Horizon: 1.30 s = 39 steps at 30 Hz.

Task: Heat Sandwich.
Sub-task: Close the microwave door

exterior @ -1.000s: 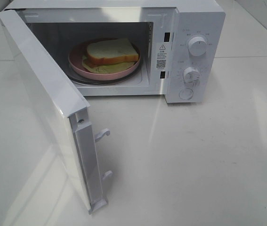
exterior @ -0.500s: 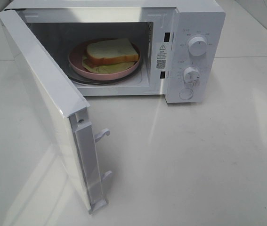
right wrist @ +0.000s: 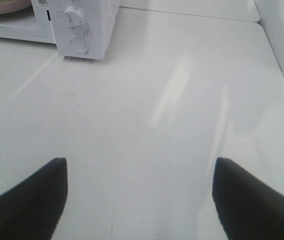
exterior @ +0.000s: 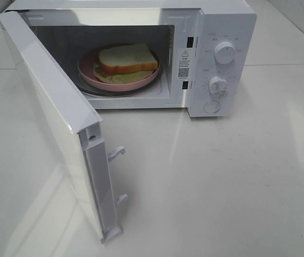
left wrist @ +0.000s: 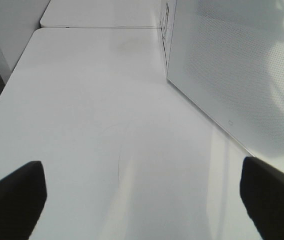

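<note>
The sandwich (exterior: 127, 58), a tan bread slice over pale green filling, lies on a pink plate (exterior: 90, 75) inside the white microwave (exterior: 227, 21). The microwave's door (exterior: 55, 123) is swung wide open toward the front left. Neither arm shows in the exterior high view. My left gripper (left wrist: 142, 200) is open over bare table, with the door's dotted outer panel (left wrist: 232, 65) beside it. My right gripper (right wrist: 139, 200) is open and empty too, some way back from the microwave's knobs (right wrist: 75, 15). A sliver of the pink plate (right wrist: 1, 6) shows in the right wrist view.
The microwave stands at the back of a white glossy table (exterior: 221, 182). Two knobs (exterior: 225, 52) and a round button (exterior: 212, 106) are on its right panel. Two latch hooks (exterior: 117, 152) stick out of the door's edge. The table's right edge (right wrist: 277, 60) is near.
</note>
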Motion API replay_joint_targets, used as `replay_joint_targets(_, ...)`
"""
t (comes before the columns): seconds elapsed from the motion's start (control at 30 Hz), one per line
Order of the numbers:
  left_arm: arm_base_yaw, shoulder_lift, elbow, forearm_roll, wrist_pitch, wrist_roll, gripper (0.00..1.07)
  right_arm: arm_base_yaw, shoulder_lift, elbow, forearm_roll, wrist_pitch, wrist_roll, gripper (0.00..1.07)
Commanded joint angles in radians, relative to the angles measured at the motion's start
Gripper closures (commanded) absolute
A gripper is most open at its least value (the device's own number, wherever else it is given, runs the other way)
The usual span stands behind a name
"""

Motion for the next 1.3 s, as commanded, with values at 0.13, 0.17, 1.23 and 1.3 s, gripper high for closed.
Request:
replay_joint_targets(0.13, 0.005, -0.027, 0.002, -0.003, -0.008, -0.001, 0.05, -0.021, -0.031, 0.002, 0.002, -0.006, 0.000, 0.31)
replay_joint_targets(0.17, 0.005, -0.027, 0.002, -0.003, -0.008, -0.001, 0.05, -0.021, -0.031, 0.002, 0.001, -0.006, 0.000, 0.31)
replay_joint_targets(1.23, 0.005, -0.027, 0.002, -0.003, -0.008, -0.001, 0.05, -0.021, -0.030, 0.002, -0.001, -0.006, 0.006, 0.31)
replay_joint_targets(1.3, 0.005, -0.027, 0.002, -0.003, -0.008, -0.001, 0.05, -0.021, -0.030, 0.002, -0.001, -0.006, 0.006, 0.31)
